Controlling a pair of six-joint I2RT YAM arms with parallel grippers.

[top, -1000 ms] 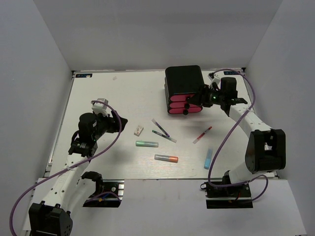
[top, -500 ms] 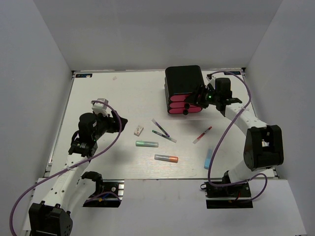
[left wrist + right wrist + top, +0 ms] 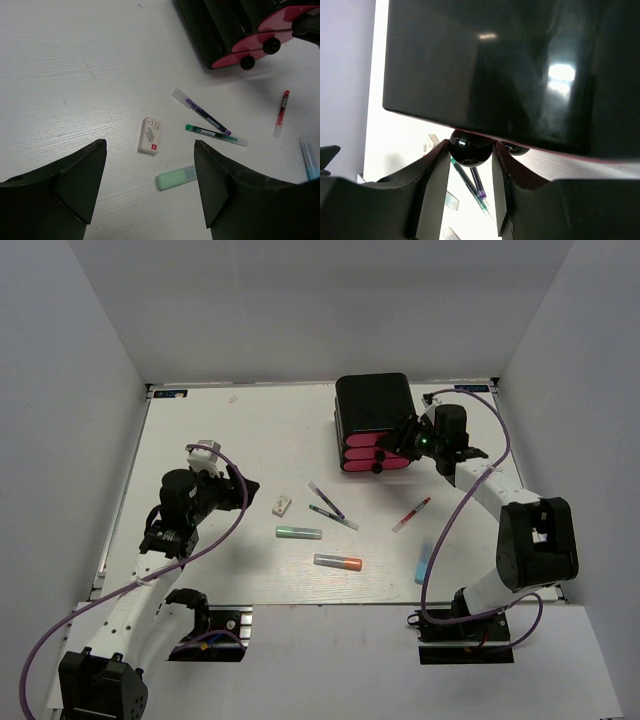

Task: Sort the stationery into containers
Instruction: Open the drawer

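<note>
right claw (image 3: 393,443) clamped on small black round knob (image 3: 470,150) of pink drawer (image 3: 358,453) in glossy black case (image 3: 372,400) | left claw (image 3: 150,143) wide open above white eraser block (image 3: 150,135)

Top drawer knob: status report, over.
Right pincer clamped on top drawer knob. Left pincer open, holding nothing. Drawers shut, stationery loose on table. Nothing blocking their fronts.

Left gripper (image 3: 150,145) with dark fingers (image 3: 75,185) spread wide over white table (image 3: 75,60), white eraser (image 3: 150,135) between them, green marker (image 3: 176,177) nearby, purple pen (image 3: 202,112), green pen (image 3: 215,134), red pen (image 3: 281,112) beyond, pink drawers (image 3: 252,44) top right
</note>
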